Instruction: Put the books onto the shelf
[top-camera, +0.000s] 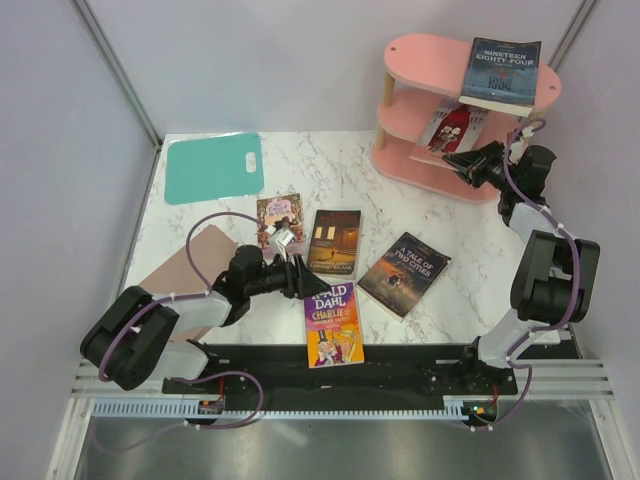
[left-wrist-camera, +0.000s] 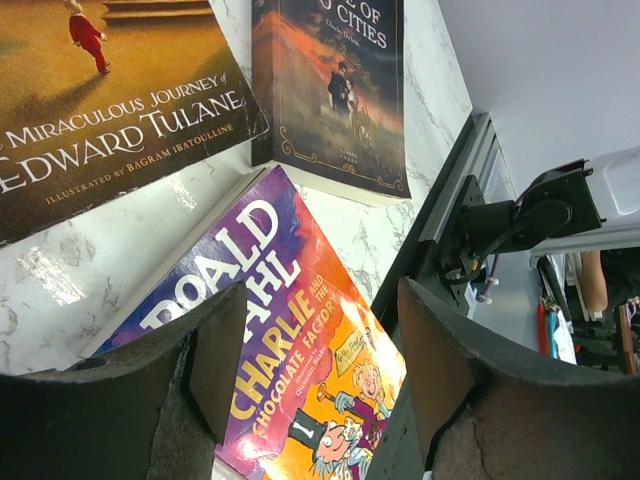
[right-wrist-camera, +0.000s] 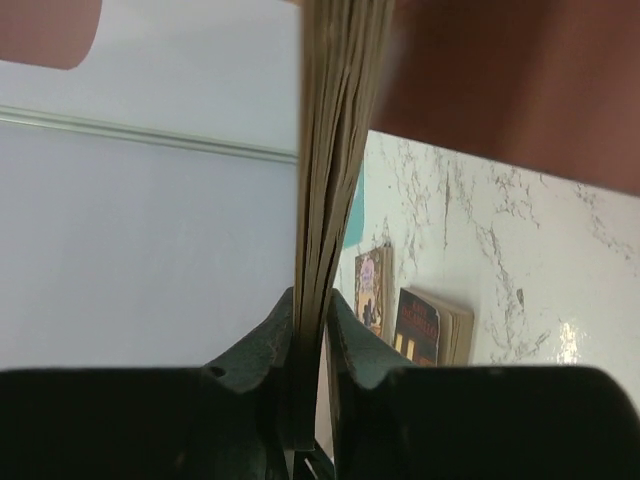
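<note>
"While the right claw (top-camera: 450, 157) pinches the red book (top-camera: 452, 128) by its page edge at the middle board of the shelf (top-camera: 420, 55), how do you reckon that book handles?"

"Light and floppy, I'd judge. It's a thin paperback, and held by one edge it can sag or swing. In the wrist view the jaws sit tight on both sides of the pages, so it's gripped. It looks tilted rather than lying flat on the board."

"And the left claw (top-camera: 306, 278)?"

"Spread wide, holding nothing, hovering low over the orange book (top-camera: 334, 325) near the front of the tabletop (top-camera: 330, 180)."

"Where would you take hold of that one?"

"It lies flat on the marble with its front end jutting out over the table's edge, and the glossy cover looks slippery. I'd go for the spine side, where it's stiffest. Pinching loose pages risks creasing them."

"The rest?"

"Three more lie flat and apart: a dark book (top-camera: 405, 273), a brown book (top-camera: 334, 242) and a pink book (top-camera: 279, 215). A blue book (top-camera: 502, 70) rests on the top board and seems to overhang it."
</note>
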